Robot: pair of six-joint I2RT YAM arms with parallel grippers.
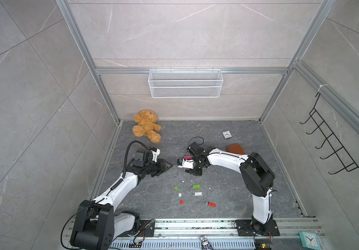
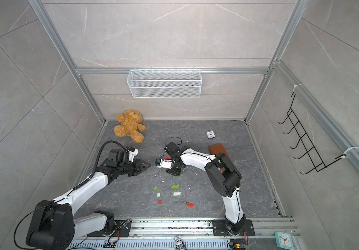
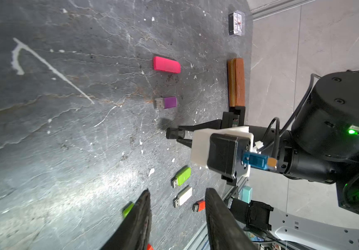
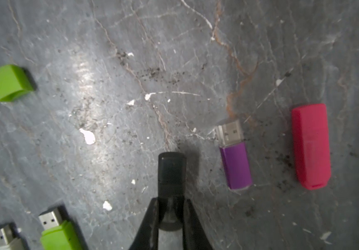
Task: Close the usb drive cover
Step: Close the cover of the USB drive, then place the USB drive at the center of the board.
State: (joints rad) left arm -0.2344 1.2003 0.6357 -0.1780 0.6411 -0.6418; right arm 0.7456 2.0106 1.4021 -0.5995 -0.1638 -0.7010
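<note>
Drive (image 4: 171, 168), black, sits pinched in the right gripper (image 4: 171, 202), tip protruding.

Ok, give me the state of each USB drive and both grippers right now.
black drive: looks capped
pink drive: capped
purple drive: uncapped
green drive: uncapped
white drive: uncapped
red drive: uncapped
left gripper: open, empty
right gripper: shut on black drive

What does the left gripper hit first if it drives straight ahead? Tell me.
Most likely the right arm's wrist camera, just ahead of the open left gripper. Heights are unclear from above, so it might pass by. The right gripper is shut on a black drive.
</note>
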